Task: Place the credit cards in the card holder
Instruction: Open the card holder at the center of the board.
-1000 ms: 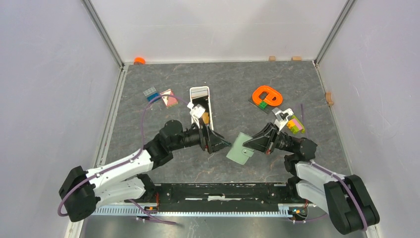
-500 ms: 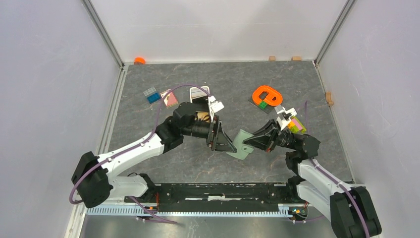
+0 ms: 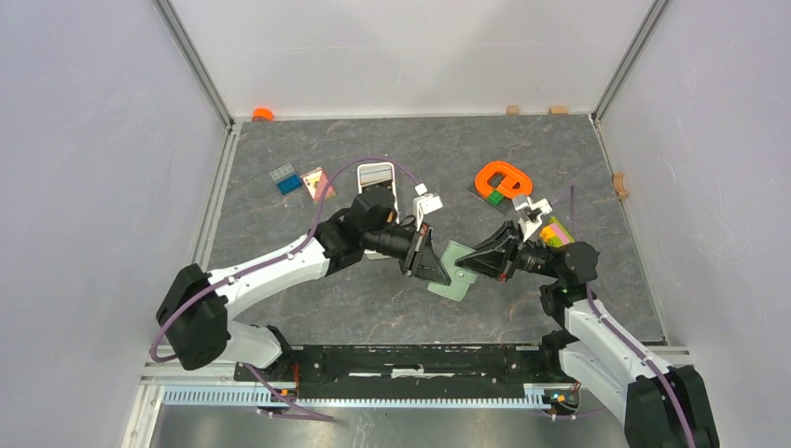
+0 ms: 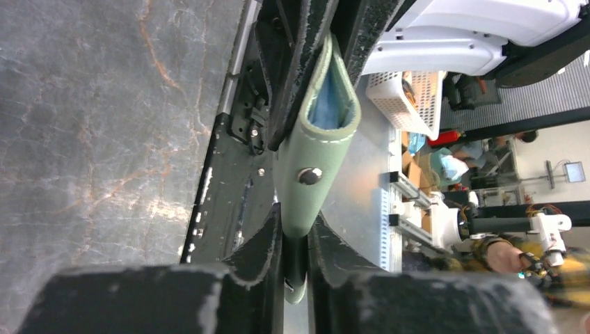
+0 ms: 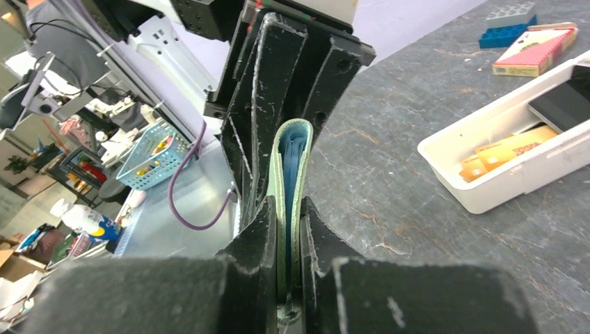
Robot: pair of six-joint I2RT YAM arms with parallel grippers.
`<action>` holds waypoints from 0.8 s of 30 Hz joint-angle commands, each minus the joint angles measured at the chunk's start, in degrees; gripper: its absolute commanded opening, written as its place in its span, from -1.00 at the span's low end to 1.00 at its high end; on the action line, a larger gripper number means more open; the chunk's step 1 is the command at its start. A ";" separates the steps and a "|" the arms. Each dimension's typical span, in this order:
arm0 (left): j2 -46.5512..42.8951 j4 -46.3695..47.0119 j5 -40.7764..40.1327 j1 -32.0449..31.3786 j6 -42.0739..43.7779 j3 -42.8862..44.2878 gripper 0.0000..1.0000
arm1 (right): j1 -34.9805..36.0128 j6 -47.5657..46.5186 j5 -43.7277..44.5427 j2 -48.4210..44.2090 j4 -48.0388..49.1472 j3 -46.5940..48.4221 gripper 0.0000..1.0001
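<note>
Between the left gripper [image 4: 296, 245] and the right gripper [image 5: 286, 233] the card holder [image 4: 316, 149] is clamped edge-on, both narrowly closed; its flaps should be parted slowly, without twisting.

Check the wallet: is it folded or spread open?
Folded. Both wrist views show the wallet edge-on, its green flaps close together over the blue lining.

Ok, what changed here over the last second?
The left fingers were open and apart from the card holder a second ago. They travelled forward and to the right, then closed on its free end. The right fingers kept their grip on the other end, with the holder in about the same spot. The white tray did not move.
</note>
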 commanded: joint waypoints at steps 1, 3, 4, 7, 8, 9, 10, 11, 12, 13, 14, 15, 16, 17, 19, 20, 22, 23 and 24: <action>1.29 1.12 2.85 -0.32 1.87 3.55 -0.93 | 0.33 -10.38 1.07 -1.34 -12.47 4.59 -0.58; 1.23 -1.82 1.79 -0.11 4.21 3.36 -0.96 | 0.34 -17.73 3.54 -2.24 -23.66 7.34 0.15; 1.07 -3.28 1.07 0.22 5.44 3.35 -0.96 | 0.34 -21.04 5.02 -2.57 -28.64 9.16 0.38; 0.21 -3.01 1.40 3.27 5.05 1.00 -0.96 | 0.32 -30.74 10.47 -3.39 -42.37 14.08 0.75; -0.10 -3.15 1.62 4.71 5.16 0.48 -0.96 | 0.34 -33.04 12.07 -3.58 -46.34 15.80 0.79; -0.27 -4.40 1.41 5.88 5.93 0.41 -0.96 | 0.42 -35.47 13.64 -3.92 -49.11 17.23 0.83; -0.24 -6.64 0.99 6.60 6.98 0.96 -0.96 | 0.44 -37.45 14.96 -4.19 -51.88 18.85 0.86; -0.25 -9.11 0.55 7.01 8.90 1.86 -0.96 | 0.59 -39.73 15.38 -4.34 -53.74 20.45 0.88; -0.14 -12.67 -0.14 7.06 10.88 3.13 -0.96 | 0.96 -41.31 15.13 -4.47 -55.04 21.33 0.90; -0.02 -15.53 -0.56 7.06 13.20 4.20 -0.96 | 1.64 -42.59 14.49 -4.40 -55.53 22.23 0.91; 0.00 -18.55 -0.88 7.07 15.06 5.35 -0.96 | 2.38 -43.14 13.63 -3.98 -55.79 22.93 0.91; -0.30 -20.49 -1.10 7.06 16.28 6.03 -0.96 | 3.66 -43.48 12.60 -3.31 -56.32 24.05 0.90; -0.82 -21.89 -1.09 7.07 17.32 6.48 -0.96 | 5.09 -44.14 11.62 -2.09 -57.33 25.25 0.87; -1.87 -22.32 -0.76 7.06 17.89 6.52 -0.96 | 7.30 -44.82 11.14 -0.84 -58.22 26.74 0.83; -3.83 -21.87 0.91 7.06 18.44 6.11 -0.96 | 11.34 -45.67 10.47 1.10 -60.62 28.47 0.74; -4.56 -21.64 1.96 7.07 18.47 5.99 -0.96 | 12.95 -45.50 9.37 1.87 -60.18 28.72 0.69; -5.34 -20.89 4.21 7.07 17.98 5.75 -0.95 | 14.65 -43.57 6.82 2.60 -57.63 28.16 0.61; -5.46 -20.75 4.94 7.07 17.70 5.85 -0.96 | 15.03 -42.96 5.94 2.80 -56.47 27.82 0.58; -5.39 -20.76 5.47 7.07 17.34 5.98 -0.96 | 15.26 -42.40 5.42 2.68 -55.94 27.53 0.55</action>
